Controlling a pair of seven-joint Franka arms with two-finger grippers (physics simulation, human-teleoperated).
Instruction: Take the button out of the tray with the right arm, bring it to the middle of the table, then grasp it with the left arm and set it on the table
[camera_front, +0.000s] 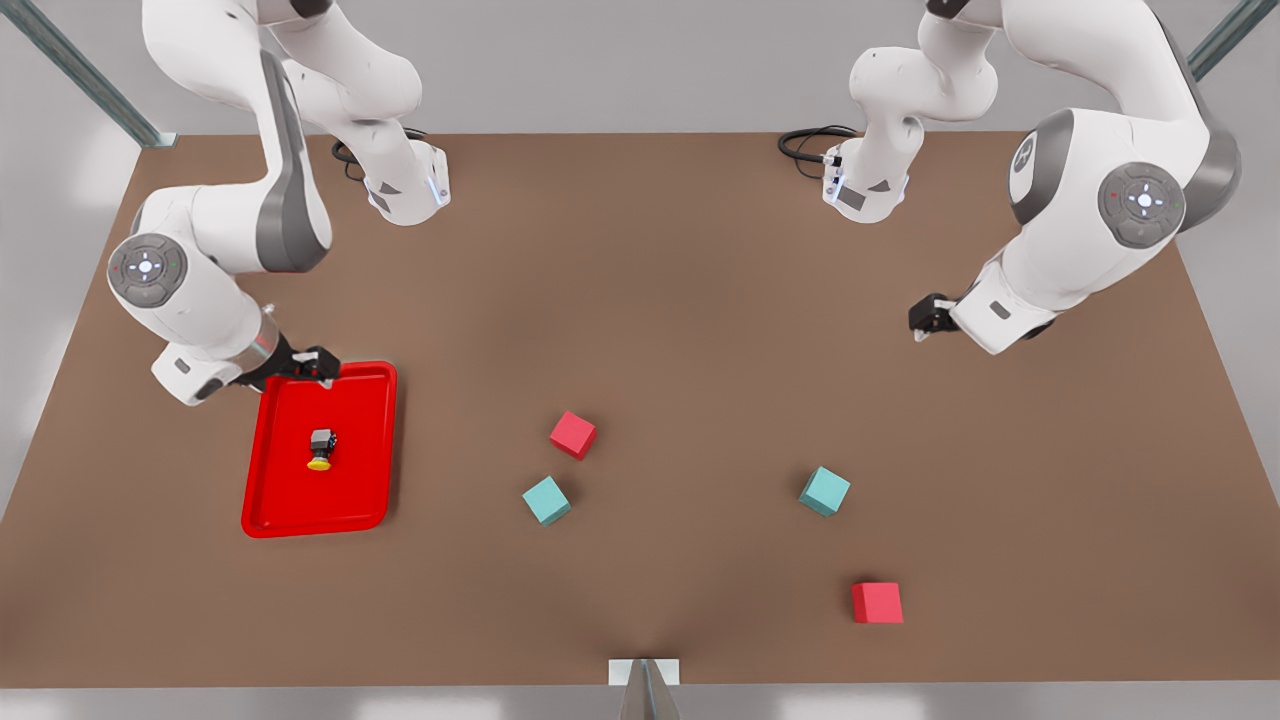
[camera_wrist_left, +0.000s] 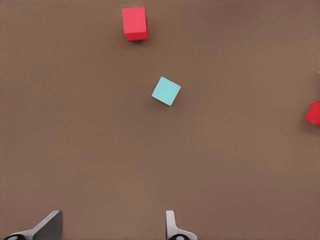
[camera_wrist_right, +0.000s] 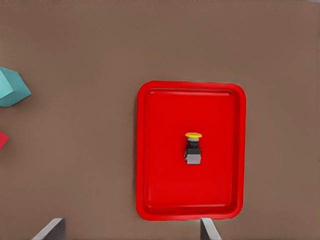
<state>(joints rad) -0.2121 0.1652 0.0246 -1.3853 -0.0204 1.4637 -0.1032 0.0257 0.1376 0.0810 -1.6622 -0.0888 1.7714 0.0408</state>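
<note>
One yellow-capped button (camera_front: 320, 449), glossy red tray (camera_front: 365, 500).

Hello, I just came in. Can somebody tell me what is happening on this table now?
Nothing is grasped yet. The button lies on its side inside the red tray. The right gripper hovers open above the tray's far edge, apparently preparing to pick it. The left gripper waits open over bare table at the front view's right. Two red and two teal cubes lie scattered.
</note>
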